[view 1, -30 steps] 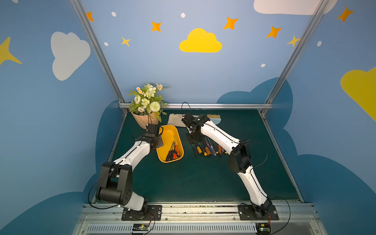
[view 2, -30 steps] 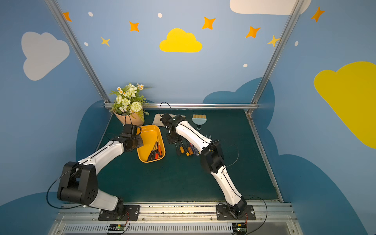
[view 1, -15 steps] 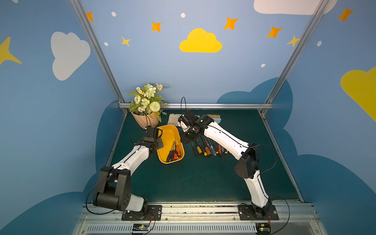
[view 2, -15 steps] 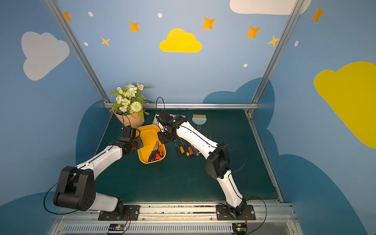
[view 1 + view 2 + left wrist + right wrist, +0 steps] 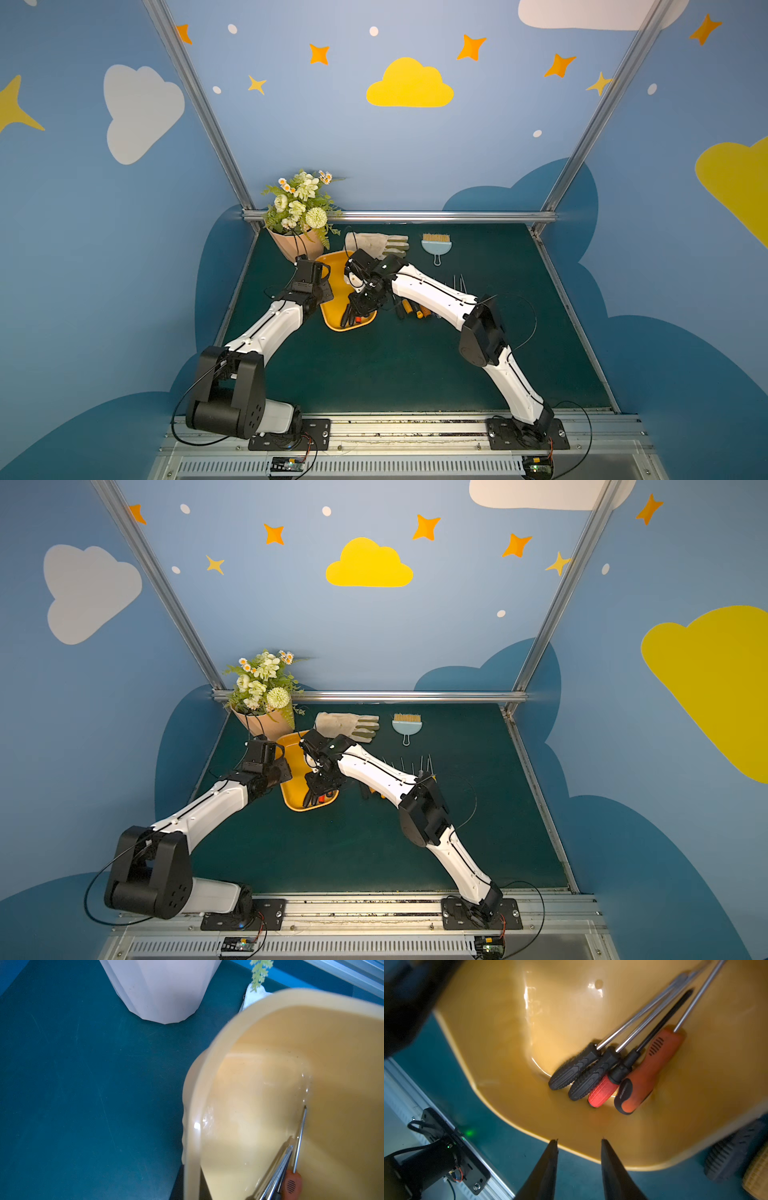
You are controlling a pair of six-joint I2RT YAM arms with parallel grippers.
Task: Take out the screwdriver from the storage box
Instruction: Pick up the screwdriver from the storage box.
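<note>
Closing on the wrong spot is the main hazard. The four handles lie packed side by side, touching. The right claw (image 5: pixel 579 1142) hangs with jaws apart and empty above the near rim of the storage box (image 5: pixel 508 1032), and it could pinch two handles at once or knock the row askew. The row also sits tight against the near wall, so a steep descent may strike the rim and shove the tub.

The left claw (image 5: pixel 318 266) is clamped on the far left rim (its wrist view shows the wall running down between two dark finger shapes). If that grip slipped, the box could skid into the loose tools (image 5: pixel 411 309) just beside it on the tabletop (image 5: pixel 415 365). A shaft dragged out low could also hook the wall.

There are four candidates:
- two black ribbed screwdrivers (image 5: pixel 577 1070)
- a smaller red screwdriver (image 5: pixel 602 1091) with a black collar
- a fat orange screwdriver (image 5: pixel 648 1076) with a black end cap, outermost in the row

All rest on the box floor, handles toward the robot and steel shafts pointing to the far end. The orange one looks easiest to take.
</note>
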